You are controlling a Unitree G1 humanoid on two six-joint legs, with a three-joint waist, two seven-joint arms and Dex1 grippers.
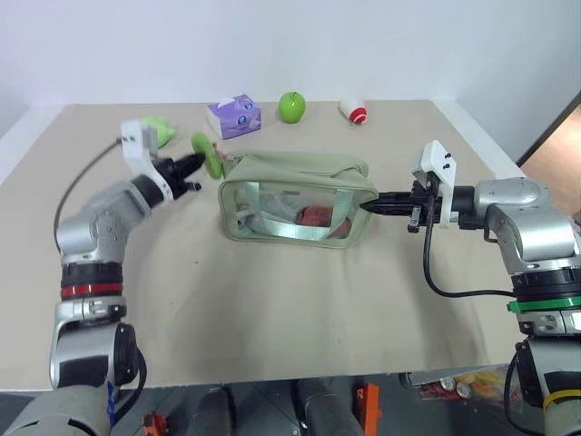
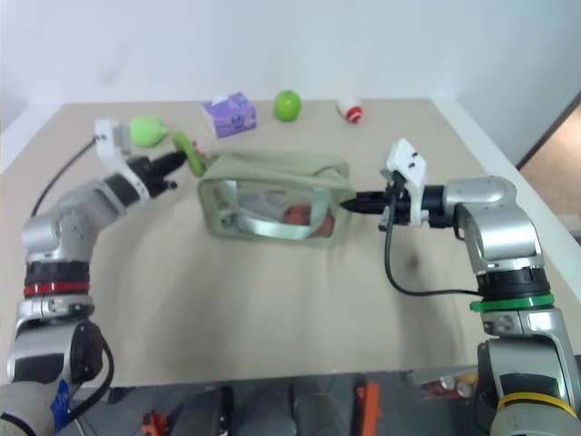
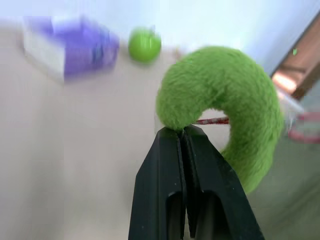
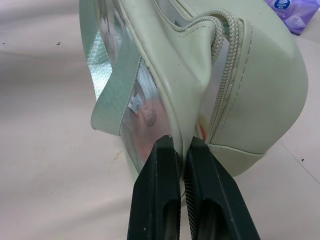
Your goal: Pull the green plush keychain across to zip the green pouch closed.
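With the left gripper (image 1: 194,167) pinched shut on the green plush keychain (image 1: 208,155) at the left end of the green pouch (image 1: 297,207), pull straight along the zipper line. The right gripper (image 1: 374,206), pressed shut on the pouch's right-end fabric, should hold firm as anchor. The purple tissue box (image 1: 234,115) far behind carries print too blurred to read.
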